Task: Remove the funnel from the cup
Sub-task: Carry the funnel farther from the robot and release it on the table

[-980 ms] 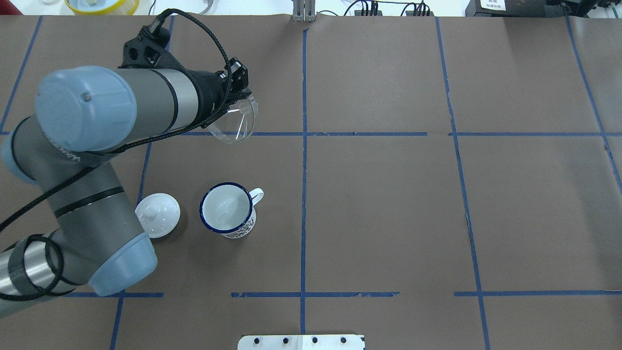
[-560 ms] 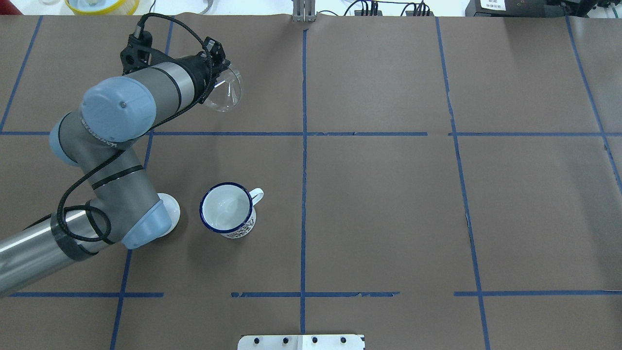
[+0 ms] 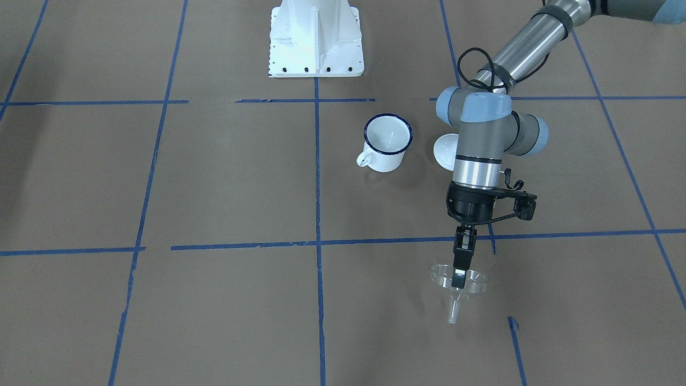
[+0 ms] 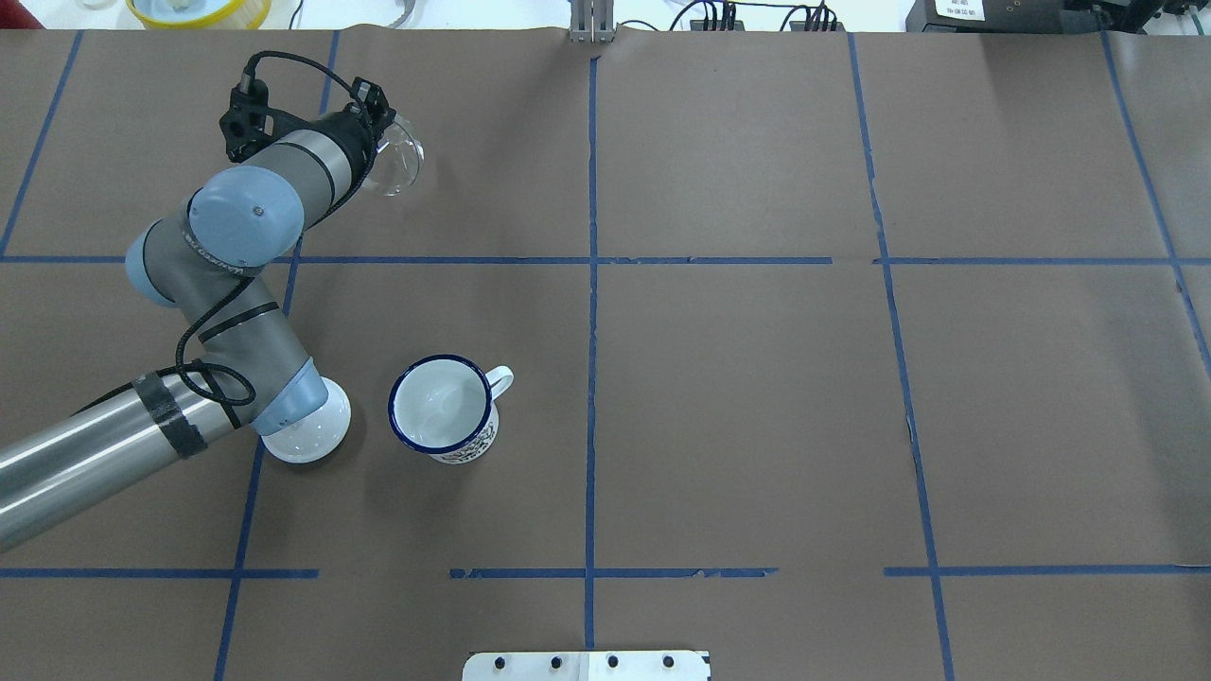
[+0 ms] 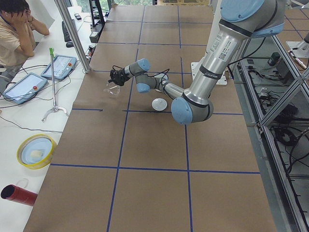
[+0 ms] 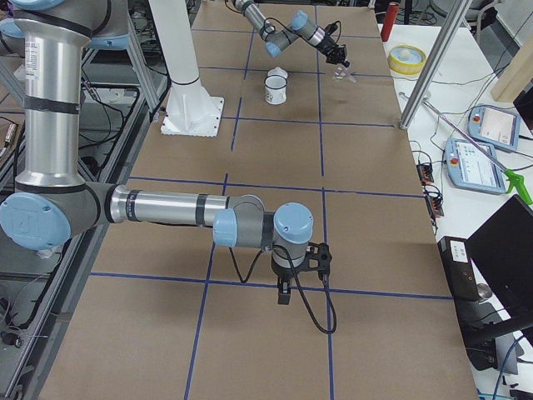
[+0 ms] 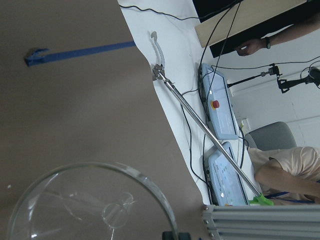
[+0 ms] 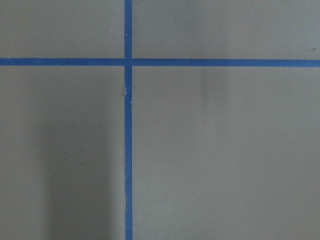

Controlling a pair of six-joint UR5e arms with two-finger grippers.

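Observation:
The clear funnel (image 3: 470, 282) hangs upright, stem down, over the brown table far from the cup. My left gripper (image 3: 458, 280) is shut on its rim, one finger inside the cone. The funnel also shows in the overhead view (image 4: 395, 165), with the left gripper (image 4: 376, 128) at its rim, and in the left wrist view (image 7: 90, 205). The stem does not touch the table. The cup (image 3: 387, 142) (image 4: 443, 409), white with a dark blue rim, stands upright and empty. My right gripper (image 6: 283, 297) shows only in the exterior right view, so I cannot tell its state.
A round white knobbed lid (image 3: 444, 150) (image 4: 317, 433) lies beside the cup, partly under my left arm's elbow. The white stand is at the near edge. Blue tape lines (image 4: 591, 260) grid the table. An operator's table with tablets (image 5: 21, 84) lies beyond the far edge.
My left arm has carried the funnel farther from the cup, toward the far left of the table and lower. The cup has not moved. The arm's elbow now covers part of the lid.

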